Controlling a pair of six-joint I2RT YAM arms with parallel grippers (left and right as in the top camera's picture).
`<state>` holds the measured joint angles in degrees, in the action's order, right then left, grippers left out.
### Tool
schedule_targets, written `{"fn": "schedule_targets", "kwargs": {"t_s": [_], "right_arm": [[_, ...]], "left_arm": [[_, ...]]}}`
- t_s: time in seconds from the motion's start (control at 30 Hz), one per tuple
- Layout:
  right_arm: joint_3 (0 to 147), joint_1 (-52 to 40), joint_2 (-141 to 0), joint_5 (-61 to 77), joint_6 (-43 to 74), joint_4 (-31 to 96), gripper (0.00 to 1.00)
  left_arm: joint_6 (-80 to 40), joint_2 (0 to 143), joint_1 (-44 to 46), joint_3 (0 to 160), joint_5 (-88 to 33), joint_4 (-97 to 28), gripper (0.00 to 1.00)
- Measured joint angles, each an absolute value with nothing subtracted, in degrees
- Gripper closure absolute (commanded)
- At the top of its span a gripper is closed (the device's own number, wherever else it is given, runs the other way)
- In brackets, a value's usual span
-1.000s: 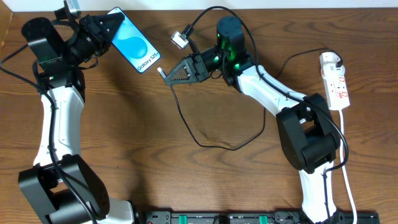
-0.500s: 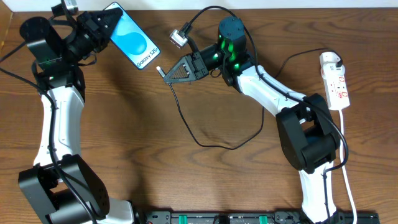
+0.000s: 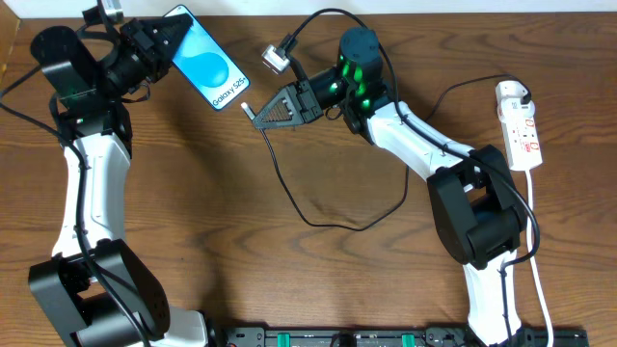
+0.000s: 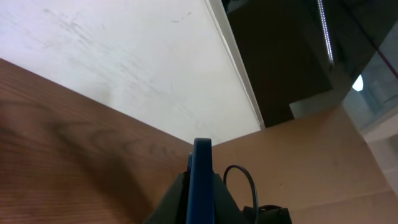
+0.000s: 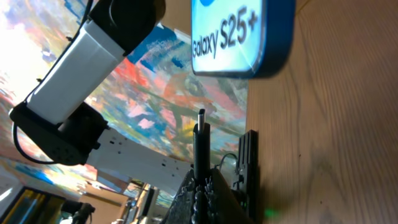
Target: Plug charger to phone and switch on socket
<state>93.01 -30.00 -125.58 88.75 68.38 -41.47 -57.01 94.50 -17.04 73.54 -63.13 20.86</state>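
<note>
Phone (image 3: 205, 69) pinched at one short end by left gripper (image 3: 162, 40), jaws pressed onto its two faces. In the left wrist view the phone (image 4: 201, 180) runs edge-on straight out from between the fingers. It looks held up off the table (image 3: 193, 222) and tilted, with the free short edge aimed at the right gripper (image 3: 258, 113). Likely reason: this presents the port end and braces the phone for insertion.

Right gripper clamped shut on the charger (image 3: 289, 193) just behind the plug tip (image 3: 247, 109), so the tip sticks out ahead of the fingertips like a probe. In the right wrist view the plug tip (image 5: 201, 121) is directly ahead of the gripper (image 5: 202, 180), near the "Galaxy S25+" edge of the phone (image 5: 242, 31) but apart from it, not yet in. Port itself not visible.

Cable trails slack below and behind the right gripper in a loop, giving room to push forward. Socket (image 3: 521, 130) lies well behind the right gripper, out by that arm's elbow, untouched; switch position too small to tell. Judgement: aligning stage, insertion next, socket switch after.
</note>
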Motion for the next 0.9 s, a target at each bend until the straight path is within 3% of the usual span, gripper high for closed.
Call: {"fn": "schedule_targets", "kwargs": {"t_s": [0.3, 0.63, 0.9], "right_arm": [[93.01, -29.98, -125.58, 88.73, 73.10, -48.31, 0.99], [93.01, -30.00, -125.58, 88.73, 74.70, -50.54, 0.99], [93.01, -30.09, -125.56, 88.64, 80.44, -63.20, 0.99]], "left_arm": [[-57.34, 94.50, -17.04, 73.54, -65.45, 22.02, 0.93], [-67.20, 94.52, -17.04, 73.41, -69.12, 39.35, 0.93], [-70.78, 94.52, -17.04, 73.41, -69.54, 39.44, 0.93]]}}
